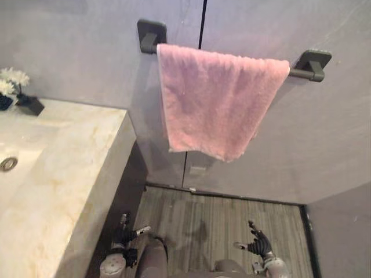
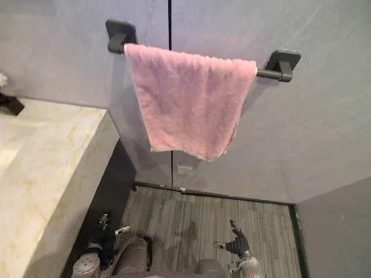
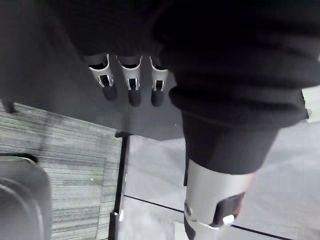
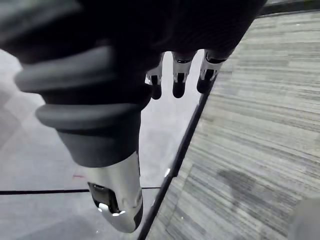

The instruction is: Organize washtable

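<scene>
The pink towel [image 1: 217,104] is hanging spread over the rail [image 1: 301,72], high above both hands, likely for drying. The left hand [image 3: 131,82] and right hand [image 1: 258,243] are hanging low, fingers loose and empty.

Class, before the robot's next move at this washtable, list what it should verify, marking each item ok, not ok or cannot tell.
1. Pink terry towel draped over the dark wall bar: ok.
2. Left hand empty, fingers relaxed: ok.
3. Right hand empty, fingers relaxed: ok.
4. Hands up at the beige marble washtable: not ok, both hang near the grey striped floor.
5. White flowers in a dark pot standing at the washtable's back: ok.
6. Whole washtable top tidy: cannot tell, partly out of view.
</scene>
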### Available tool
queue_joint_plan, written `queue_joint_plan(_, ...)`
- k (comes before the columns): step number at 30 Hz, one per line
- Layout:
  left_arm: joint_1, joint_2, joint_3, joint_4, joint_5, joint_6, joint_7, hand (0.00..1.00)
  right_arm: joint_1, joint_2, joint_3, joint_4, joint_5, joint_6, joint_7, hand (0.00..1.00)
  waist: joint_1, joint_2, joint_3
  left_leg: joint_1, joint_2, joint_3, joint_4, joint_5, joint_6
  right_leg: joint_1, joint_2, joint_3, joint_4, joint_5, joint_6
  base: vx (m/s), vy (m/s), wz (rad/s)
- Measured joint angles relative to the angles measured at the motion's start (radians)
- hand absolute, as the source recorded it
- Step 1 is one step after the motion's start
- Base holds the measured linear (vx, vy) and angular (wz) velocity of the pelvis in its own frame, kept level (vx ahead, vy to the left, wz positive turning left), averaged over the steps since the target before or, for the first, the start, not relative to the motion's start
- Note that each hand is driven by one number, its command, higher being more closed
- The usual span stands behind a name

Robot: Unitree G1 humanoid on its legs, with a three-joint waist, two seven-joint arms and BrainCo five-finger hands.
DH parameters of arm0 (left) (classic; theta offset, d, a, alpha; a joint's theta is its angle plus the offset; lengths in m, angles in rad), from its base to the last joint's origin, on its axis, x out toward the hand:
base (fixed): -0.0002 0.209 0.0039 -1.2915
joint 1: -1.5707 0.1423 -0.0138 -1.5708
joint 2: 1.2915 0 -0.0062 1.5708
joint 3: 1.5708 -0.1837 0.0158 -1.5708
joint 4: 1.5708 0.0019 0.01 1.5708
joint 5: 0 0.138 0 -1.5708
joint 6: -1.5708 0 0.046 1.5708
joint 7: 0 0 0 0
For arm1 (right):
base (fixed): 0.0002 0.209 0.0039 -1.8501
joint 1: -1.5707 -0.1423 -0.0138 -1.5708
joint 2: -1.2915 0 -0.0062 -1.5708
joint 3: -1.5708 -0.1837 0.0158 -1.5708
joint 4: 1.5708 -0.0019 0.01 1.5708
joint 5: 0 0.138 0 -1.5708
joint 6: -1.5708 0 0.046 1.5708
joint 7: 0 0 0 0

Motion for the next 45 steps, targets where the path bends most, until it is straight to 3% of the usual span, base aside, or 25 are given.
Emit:
queue_joint_plan(1,-0.001,-0.013,-0.001,-0.001,-0.003,0.000,0.002,0.00,-0.010,-0.010,0.003,0.000,0.004,-0.002,-0.002,0.00,0.006,0.011,0.004,-0.002,0.005,-0.010,-0.023,0.026,-0.010,0.006,0.007,-0.015,-0.028,-0.007,-0.014,-0.32,-0.279,0.62)
queue_joint_plan(2,-0.002,-0.046,-0.008,-0.006,-0.008,-0.002,0.003,0.00,-0.024,-0.036,0.005,0.001,0.006,-0.009,-0.004,0.00,-0.003,0.066,0.024,-0.009,0.028,-0.058,-0.083,0.091,-0.029,0.008,0.053,-0.065,-0.045,0.012,-0.052,-0.38,-0.275,1.00)
queue_joint_plan(3,0.000,-0.054,-0.014,-0.006,-0.008,-0.005,0.003,0.00,-0.025,-0.049,0.007,0.008,0.006,-0.011,-0.006,0.00,-0.019,0.095,0.040,0.000,0.051,-0.071,-0.149,0.152,-0.040,0.007,0.084,-0.113,-0.041,0.025,-0.075,-0.47,-0.336,1.30)
queue_joint_plan(4,0.005,-0.051,-0.017,-0.007,-0.008,-0.005,0.006,0.00,-0.030,-0.056,0.008,0.025,0.006,-0.011,-0.010,0.00,-0.023,0.106,0.052,0.024,0.073,-0.059,-0.238,0.206,-0.027,0.006,0.098,-0.157,-0.037,0.041,-0.101,-0.48,-0.314,1.42)
queue_joint_plan(5,0.004,-0.032,-0.023,-0.007,-0.007,-0.002,0.013,0.00,-0.032,-0.052,0.001,0.039,0.006,-0.009,-0.024,0.00,-0.030,0.088,0.076,0.039,0.105,0.045,-0.237,0.159,-0.001,0.008,0.090,-0.230,-0.036,0.059,-0.140,-0.40,-0.261,1.22)
queue_joint_plan(8,0.012,-0.013,-0.042,-0.014,-0.005,0.000,0.013,0.00,-0.013,-0.047,-0.021,0.039,0.022,-0.009,-0.030,0.00,-0.048,0.046,0.088,0.013,0.098,0.076,-0.017,0.117,0.016,0.004,0.051,-0.303,-0.036,0.070,-0.160,-0.34,-0.180,0.93)
queue_joint_plan(9,0.032,-0.012,-0.050,-0.037,0.000,-0.001,0.012,0.00,0.003,-0.054,-0.032,0.043,0.024,-0.009,-0.029,0.00,-0.050,0.051,0.079,0.026,0.112,0.074,0.139,0.035,0.029,-0.007,0.044,-0.333,-0.051,0.095,-0.162,-0.28,-0.074,0.74)
queue_joint_plan(12,0.029,-0.011,-0.051,-0.036,0.000,0.000,0.010,0.00,0.016,-0.058,-0.053,0.089,0.030,-0.008,-0.025,0.00,-0.062,0.080,0.057,0.161,0.175,0.137,0.207,-0.071,0.023,-0.008,0.035,-0.410,-0.113,0.160,-0.159,-0.20,0.043,0.78)
queue_joint_plan(14,0.024,-0.011,-0.052,-0.033,0.000,-0.001,0.009,0.00,0.015,-0.049,-0.074,0.120,0.033,-0.006,-0.022,0.00,-0.091,0.100,0.032,0.267,0.206,0.188,0.104,-0.082,0.016,-0.009,0.020,-0.472,-0.152,0.192,-0.143,-0.13,0.112,1.21)
queue_joint_plan(16,-0.010,-0.011,-0.075,-0.015,0.000,-0.005,0.005,0.00,0.009,-0.038,-0.124,0.135,0.034,-0.005,-0.022,0.00,-0.141,0.148,-0.007,0.437,0.172,0.251,-0.304,0.002,-0.105,-0.012,0.010,-0.558,-0.218,0.247,-0.101,-0.16,0.274,1.43)
queue_joint_plan(17,-0.022,-0.002,-0.081,-0.012,0.003,-0.006,0.002,0.00,-0.003,-0.036,-0.125,0.144,0.036,-0.006,-0.022,0.00,-0.143,0.151,-0.010,0.453,0.157,0.254,-0.383,0.014,-0.110,-0.012,0.011,-0.570,-0.247,0.275,-0.091,-0.16,0.280,0.73)
queue_joint_plan(18,-0.026,0.004,-0.082,-0.007,0.003,-0.009,-0.002,0.00,-0.013,-0.034,-0.123,0.156,0.036,-0.007,-0.022,0.00,-0.135,0.148,-0.010,0.458,0.152,0.252,-0.407,0.014,-0.110,-0.010,0.012,-0.573,-0.265,0.291,-0.086,-0.16,0.228,0.25)
queue_joint_plan(19,-0.020,0.036,-0.081,0.005,0.004,-0.009,-0.006,0.00,-0.032,-0.008,-0.123,0.176,0.037,-0.006,-0.021,0.00,-0.122,0.122,-0.014,0.453,0.129,0.252,-0.408,0.022,-0.099,0.011,0.000,-0.572,-0.320,0.339,-0.076,-0.15,0.202,0.05)
queue_joint_plan(23,0.039,0.069,-0.059,0.024,0.007,-0.009,-0.009,0.00,-0.025,0.017,-0.117,0.181,0.032,-0.006,-0.020,0.00,-0.114,0.089,-0.041,0.450,0.082,0.245,-0.407,0.025,-0.067,0.053,-0.031,-0.569,-0.401,0.401,-0.047,-0.15,0.153,0.07)
queue_joint_plan(28,0.048,0.066,-0.038,0.072,0.007,-0.008,-0.009,0.00,-0.026,0.012,-0.105,0.182,0.031,0.002,-0.019,0.00,-0.105,0.094,-0.040,0.420,0.029,0.189,-0.435,0.057,-0.029,0.059,-0.072,-0.611,-0.430,0.428,-0.034,-0.13,0.067,0.34)
queue_joint_plan(30,0.037,0.048,-0.018,0.072,0.000,-0.010,-0.008,0.00,-0.025,0.010,-0.096,0.188,0.031,0.003,-0.019,0.00,-0.104,0.093,-0.039,0.366,0.009,0.118,-0.430,0.076,-0.021,0.059,-0.092,-0.692,-0.424,0.422,-0.027,-0.12,0.030,1.18)
queue_joint_plan(31,0.035,0.039,-0.009,0.067,-0.016,-0.011,-0.005,0.00,-0.026,0.010,-0.095,0.188,0.032,0.003,-0.019,0.00,-0.103,0.095,-0.035,0.325,-0.001,0.094,-0.432,0.082,0.004,0.058,-0.109,-0.756,-0.415,0.410,-0.013,-0.09,0.030,1.38)
queue_joint_plan(32,0.036,0.039,-0.008,0.067,-0.021,-0.012,-0.004,0.00,-0.026,0.010,-0.095,0.188,0.032,0.004,-0.020,0.00,-0.103,0.093,-0.032,0.310,0.000,0.123,-0.432,0.071,0.023,0.058,-0.119,-0.788,-0.411,0.408,-0.011,-0.04,0.037,1.76)
queue_joint_plan(33,0.037,0.032,0.001,0.071,-0.051,-0.011,-0.003,0.00,-0.027,0.009,-0.095,0.189,0.032,0.004,-0.021,0.00,-0.104,0.085,-0.028,0.288,0.013,0.227,-0.426,0.047,0.061,0.066,-0.142,-0.849,-0.416,0.399,0.002,0.02,0.086,1.85)
queue_joint_plan(34,0.036,0.023,0.012,0.073,-0.083,-0.010,0.001,0.00,-0.028,0.010,-0.094,0.190,0.032,0.004,-0.021,0.00,-0.102,0.087,-0.014,0.275,0.044,0.362,-0.402,0.048,0.063,0.085,-0.168,-0.906,-0.411,0.399,0.004,0.04,0.119,1.84)
queue_joint_plan(36,0.050,0.016,0.032,0.085,-0.102,-0.007,0.007,0.00,-0.033,0.000,-0.094,0.198,0.032,0.005,-0.024,0.00,-0.103,0.099,-0.005,0.267,0.085,0.504,-0.356,0.082,0.059,0.131,-0.186,-0.999,-0.386,0.398,0.016,0.09,0.164,1.66)
queue_joint_plan(38,0.071,0.015,0.061,0.091,-0.113,-0.001,0.015,0.00,-0.052,-0.001,-0.080,0.206,0.032,0.007,-0.025,0.00,-0.095,0.086,0.001,0.265,0.067,0.498,-0.329,0.121,0.046,0.168,-0.216,-1.051,-0.365,0.404,0.033,0.13,0.173,1.24)
queue_joint_plan(42,0.076,0.044,0.076,0.135,-0.110,0.005,0.015,0.00,-0.136,0.046,-0.023,0.201,0.027,0.006,-0.024,0.00,-0.054,0.023,0.034,0.205,0.021,0.442,-0.240,0.056,0.078,0.186,-0.268,-1.053,-0.344,0.404,0.035,0.10,0.170,0.52)
queue_joint_plan(44,0.078,0.025,0.075,0.139,-0.109,0.005,0.013,0.00,-0.149,0.046,-0.010,0.197,0.023,0.006,-0.024,0.00,-0.044,0.022,0.038,0.180,0.018,0.432,-0.163,-0.013,0.089,0.183,-0.313,-1.047,-0.274,0.397,0.044,0.08,0.178,0.27)
queue_joint_plan(45,0.081,0.016,0.075,0.138,-0.106,0.005,0.012,0.00,-0.155,0.042,-0.006,0.194,0.023,0.010,-0.024,0.00,-0.044,0.026,0.045,0.174,0.001,0.409,-0.122,-0.069,0.092,0.175,-0.372,-1.003,-0.159,0.383,0.034,0.02,0.181,0.37)
